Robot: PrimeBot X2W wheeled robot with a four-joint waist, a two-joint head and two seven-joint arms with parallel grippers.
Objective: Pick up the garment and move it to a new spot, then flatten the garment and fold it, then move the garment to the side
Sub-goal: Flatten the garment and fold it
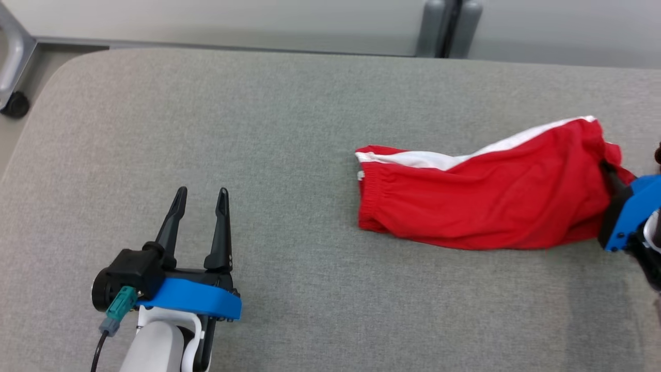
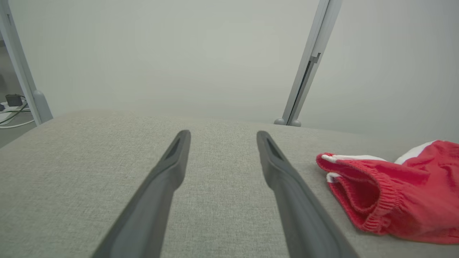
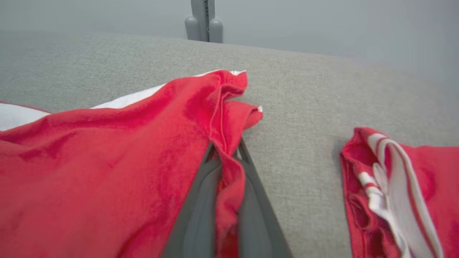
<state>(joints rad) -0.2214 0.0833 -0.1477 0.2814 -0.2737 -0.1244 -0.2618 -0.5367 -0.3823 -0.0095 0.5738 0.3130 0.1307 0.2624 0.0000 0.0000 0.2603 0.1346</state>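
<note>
The garment [image 1: 485,191] is a pair of red shorts with a white side stripe, lying crumpled on the grey fabric surface [image 1: 289,129] at the right. Its elastic waistband [image 2: 358,186] faces left. My right gripper [image 1: 612,178], at the right edge of the head view, is shut on the garment's right hem; in the right wrist view red cloth [image 3: 107,172] is pinched between its fingers [image 3: 197,215]. My left gripper [image 1: 201,199] stands open at the lower left, well apart from the garment, with nothing between its fingers [image 2: 157,193].
A second red and white piece of clothing [image 3: 398,193] lies to the right of my right gripper. A grey post [image 1: 446,26] stands beyond the far edge. A caster wheel [image 1: 15,103] and a frame leg sit at the far left.
</note>
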